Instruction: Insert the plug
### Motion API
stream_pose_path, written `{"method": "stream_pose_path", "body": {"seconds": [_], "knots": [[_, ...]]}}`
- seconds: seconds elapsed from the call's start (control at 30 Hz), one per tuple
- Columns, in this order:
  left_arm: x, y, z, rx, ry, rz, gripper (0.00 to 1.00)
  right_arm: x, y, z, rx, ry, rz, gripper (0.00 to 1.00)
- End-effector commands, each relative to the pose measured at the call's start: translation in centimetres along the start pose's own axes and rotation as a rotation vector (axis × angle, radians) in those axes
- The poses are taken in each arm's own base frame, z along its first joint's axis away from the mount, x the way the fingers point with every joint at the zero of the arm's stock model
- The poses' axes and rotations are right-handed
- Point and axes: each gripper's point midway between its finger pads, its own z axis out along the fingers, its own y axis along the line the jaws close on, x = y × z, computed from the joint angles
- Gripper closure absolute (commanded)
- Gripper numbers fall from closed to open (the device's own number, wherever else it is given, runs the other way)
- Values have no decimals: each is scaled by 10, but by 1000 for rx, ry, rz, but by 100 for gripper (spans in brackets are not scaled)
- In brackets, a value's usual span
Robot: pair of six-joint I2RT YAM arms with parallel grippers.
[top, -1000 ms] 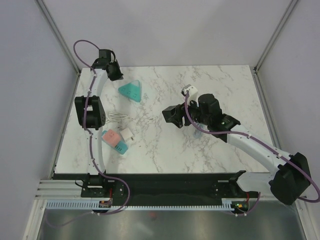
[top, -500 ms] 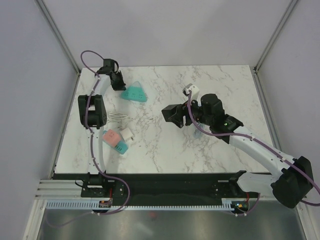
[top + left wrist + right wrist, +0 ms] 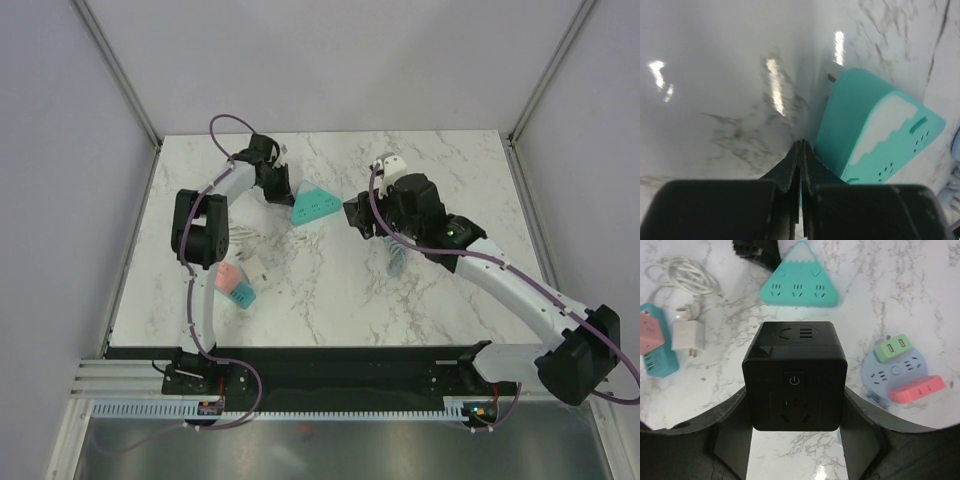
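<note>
My right gripper (image 3: 362, 216) is shut on a black cube socket (image 3: 795, 375) with a power button, and holds it above the table; the cube also shows in the top view (image 3: 358, 214). A white plug (image 3: 687, 335) with a coiled white cable (image 3: 682, 275) lies on the marble at the left (image 3: 256, 264). My left gripper (image 3: 801, 146) is shut and empty, its tips against the side of a teal triangular power strip (image 3: 875, 130), which lies mid-table (image 3: 313, 205). In the top view my left gripper (image 3: 284, 190) is just left of that strip.
A pink and teal power strip (image 3: 233, 283) lies near the white plug. A round blue power strip (image 3: 897, 372) (image 3: 396, 256) with green and red adapters on it lies under my right arm. The cell's walls stand close on three sides.
My left gripper has swept right and toward the table's middle, pushing the teal triangular strip along. My right gripper with the black cube has shifted slightly right and back.
</note>
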Motion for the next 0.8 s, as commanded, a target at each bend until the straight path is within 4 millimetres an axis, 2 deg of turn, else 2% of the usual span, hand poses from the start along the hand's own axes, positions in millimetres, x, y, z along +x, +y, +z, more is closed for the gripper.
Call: {"method": "stream_pose_path", "body": {"seconds": [0.0,0.03,0.07,0.1,0.13,0.17,0.2,0.23,0.27,0.3,0.33,0.37,0.43,0.47,0.5,0.53,0.57,0.6,0.63,0.67,0.7,0.73,0.77], "knots": [[15,-41,-18,108,9,44,98,-18,-36,3,216,10,-18,100],[7,-43,-30,98,-22,46,98,-1,-43,14,243,97,-23,100],[4,-42,-37,87,-35,42,98,-19,-42,16,241,89,-16,100],[0,-34,-46,78,-50,25,98,-21,-40,21,233,116,-12,100],[-4,-31,-55,78,-66,17,98,-2,-43,32,242,220,-17,100],[-11,-27,-76,76,-101,7,97,-22,-38,33,230,197,-13,100],[-12,-23,-85,73,-112,8,96,-21,-32,38,202,221,-11,100],[-13,-20,-95,57,-128,16,96,-9,-33,46,202,283,-12,100],[-21,-25,-123,42,-188,47,96,-24,-29,48,188,265,-14,100],[-9,-20,-125,21,-181,42,95,-19,-28,51,174,300,-18,100],[-8,-24,-136,31,-201,40,93,-12,-28,62,164,333,-23,100],[-3,-36,-154,67,-222,36,90,-19,-27,66,149,327,-34,100],[4,-62,-177,183,-231,47,85,-4,-32,80,149,393,-36,100],[8,-71,-186,224,-239,41,82,-12,-32,85,144,383,-41,100],[21,-80,-204,259,-260,49,75,-4,-34,95,141,410,-52,100],[21,-88,-214,304,-301,63,70,-9,-31,98,125,400,-52,100],[42,-86,-211,323,-282,23,62,-10,-29,102,116,401,-50,100],[46,-99,-234,365,-339,49,59,-4,-30,110,113,420,-49,100],[49,-106,-244,397,-369,64,55,-3,-31,114,113,423,-50,100],[64,-105,-242,403,-350,56,46,-7,-28,118,90,417,-45,100],[69,-105,-245,405,-356,60,40,-3,-29,120,87,436,-51,100],[73,-108,-259,411,-389,75,34,5,-30,129,80,461,-54,100],[82,-104,-256,405,-380,73,23,2,-30,133,71,456,-58,100]]}}
